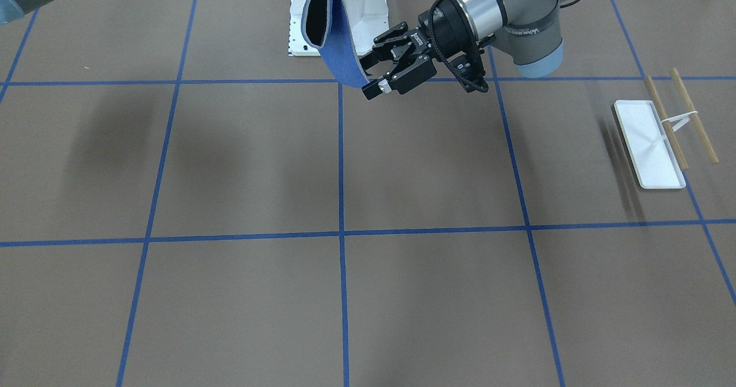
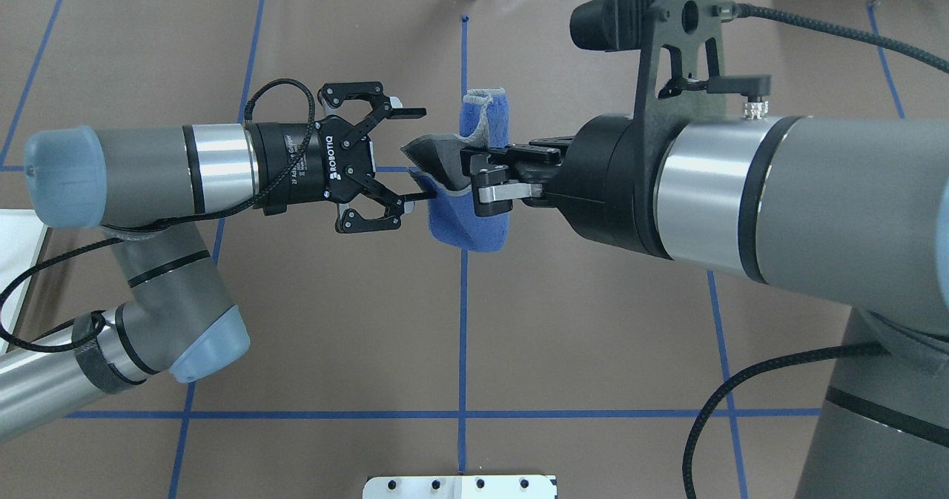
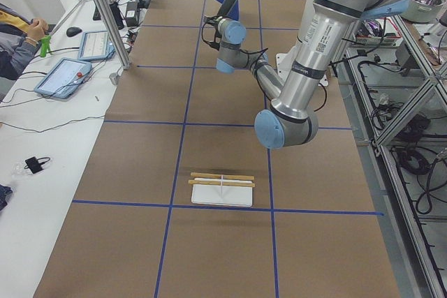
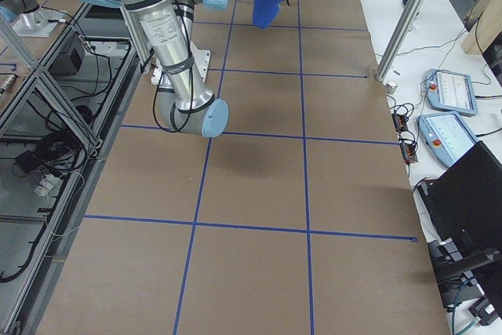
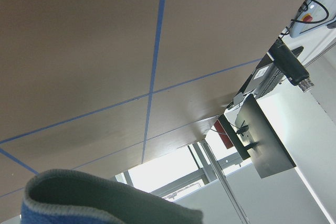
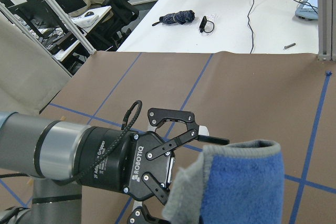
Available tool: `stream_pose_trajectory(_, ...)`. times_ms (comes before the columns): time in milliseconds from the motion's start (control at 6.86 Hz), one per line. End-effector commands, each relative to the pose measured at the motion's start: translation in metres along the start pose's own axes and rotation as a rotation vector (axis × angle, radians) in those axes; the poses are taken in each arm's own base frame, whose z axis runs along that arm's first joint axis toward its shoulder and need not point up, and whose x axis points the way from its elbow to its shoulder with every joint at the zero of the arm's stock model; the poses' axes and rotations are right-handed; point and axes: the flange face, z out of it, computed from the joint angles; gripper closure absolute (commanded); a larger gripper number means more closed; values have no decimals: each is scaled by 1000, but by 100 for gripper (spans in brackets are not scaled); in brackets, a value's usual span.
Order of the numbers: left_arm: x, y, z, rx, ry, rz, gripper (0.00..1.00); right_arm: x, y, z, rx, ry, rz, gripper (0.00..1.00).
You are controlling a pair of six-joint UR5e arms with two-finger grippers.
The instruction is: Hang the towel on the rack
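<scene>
Towel (image 6: 247, 182) above brown, blue-taped table (image 1: 230, 163); white desk (image 3: 49, 151) alongside.

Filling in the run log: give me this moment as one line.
right gripper: shut on towel, aloft | left gripper: open beside towel | rack: bare

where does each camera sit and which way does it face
Front-facing: across the table, steeply down toward the robot; left arm, left pincer, towel, rack.
Overhead: behind the shoulders, forward and down; both arms, right pincer shut on towel.
Exterior left: table end, along it; left arm near, rack ahead.
Exterior right: opposite end; right arm near.
Left wrist: along the table; only towel edge, no body.
Right wrist: over the towel at the open left pincer.
Overhead and right wrist share that open pincer.
</scene>
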Motion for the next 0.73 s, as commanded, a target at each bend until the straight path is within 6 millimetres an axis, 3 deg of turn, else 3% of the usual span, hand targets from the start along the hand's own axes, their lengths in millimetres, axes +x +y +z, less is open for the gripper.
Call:
stream_pose_trajectory(0,-5,-1,1,-1,-13,-1,41,-1,0,1,0,-1,-1,100)
stream_pose_trajectory(291,-8,-2,0,-8,-54,1,94,-1,1,0,-1,-3,-1,100)
stream_pose_trajectory(583,-10,-3,-4,-16,-60,47,100,-1,1,0,-1,-3,-1,100)
